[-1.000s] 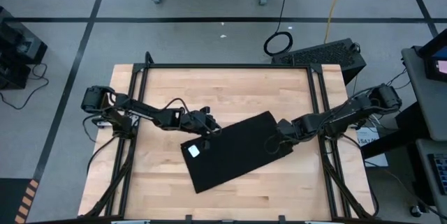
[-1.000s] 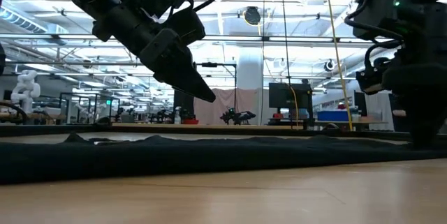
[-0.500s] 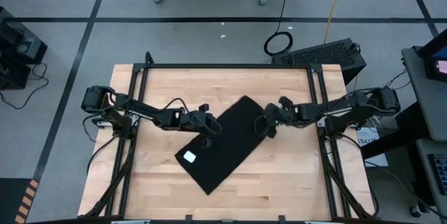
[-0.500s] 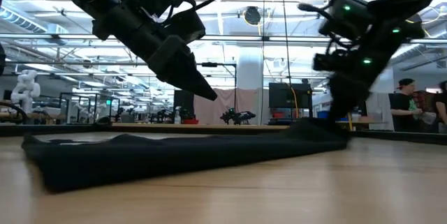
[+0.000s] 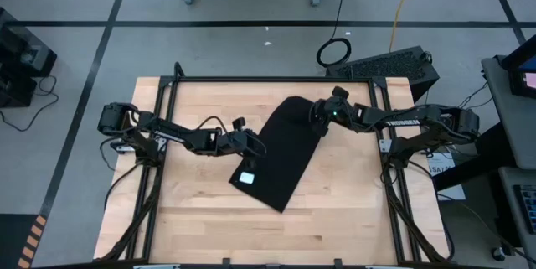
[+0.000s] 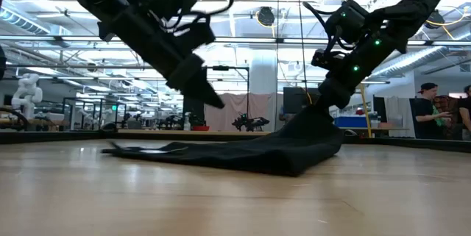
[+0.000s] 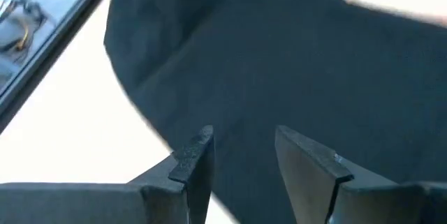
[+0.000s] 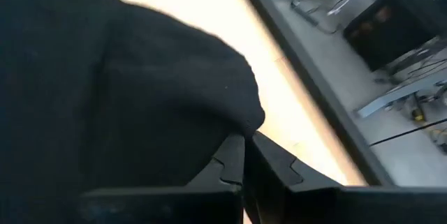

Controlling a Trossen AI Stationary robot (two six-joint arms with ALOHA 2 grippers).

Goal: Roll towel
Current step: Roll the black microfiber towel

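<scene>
The black towel (image 5: 280, 156) lies slantwise on the wooden table, and its white tag (image 5: 246, 178) is near its left edge. Its near part rests flat on the table, while its far end rises to my right gripper (image 5: 317, 121), which is shut on it. In the low view the towel (image 6: 243, 154) climbs to that gripper (image 6: 322, 102). My left gripper (image 5: 254, 147) is open over the towel's left edge. It hangs clear above the cloth in the low view (image 6: 218, 102) and in the left wrist view (image 7: 244, 155). My right gripper pinches the towel's far right corner (image 8: 241, 116) between its two shut fingers; one layer or several, I cannot tell. The fingers slant down from the table's right side. The corner is lifted off the table, and the cloth (image 6: 305, 129) hangs down from it to the tabletop.
A black metal frame (image 5: 272, 79) runs along the table's far edge and sides. Bare wood (image 5: 352, 193) lies to the right of and in front of the towel. People (image 6: 430, 115) stand in the room beyond the table.
My right gripper, shut on the towel's corner, has gone toward the table's far edge and to the left, and has risen. The towel has turned about on the table from slanting nearly crosswise to lying nearly near-to-far, with its held end lifted. My left gripper has kept nearly still.
</scene>
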